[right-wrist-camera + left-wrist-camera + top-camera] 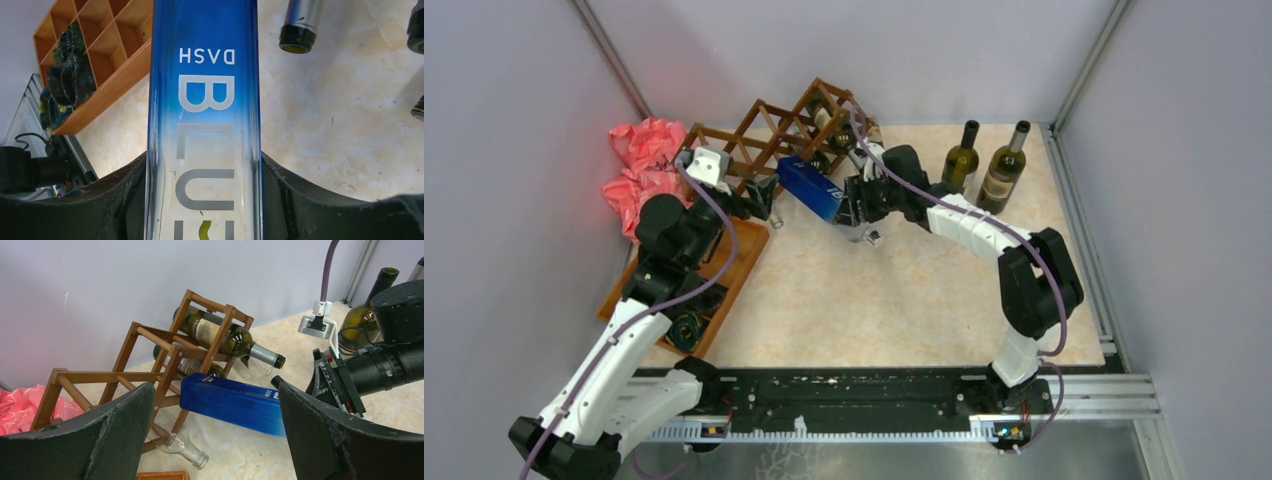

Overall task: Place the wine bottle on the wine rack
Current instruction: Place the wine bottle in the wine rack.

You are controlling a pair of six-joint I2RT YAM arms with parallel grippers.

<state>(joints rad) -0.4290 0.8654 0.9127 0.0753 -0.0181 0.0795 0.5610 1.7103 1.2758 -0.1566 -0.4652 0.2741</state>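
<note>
The wine rack [759, 135] is a dark brown wooden lattice at the back; it also shows in the left wrist view [165, 357]. A green bottle [222, 336] lies in its upper cell and another [195, 367] in a lower cell. My right gripper [856, 208] is shut on a square blue bottle [809, 188], lettered "BLUE DASH" [204, 100], and holds it nearly level. The bottle's base is at the rack's front [230, 402]. The right gripper's fingers [120, 200] press both sides of the bottle. My left gripper [762, 203] is open and empty beside the rack, facing the blue bottle.
A clear empty bottle [184, 450] lies on the table under the rack. Two green bottles [961, 158] [1004, 168] stand upright at the back right. A brown compartment tray [742, 268] lies at the left with dark items in it. A pink bag [639, 165] sits at the back left.
</note>
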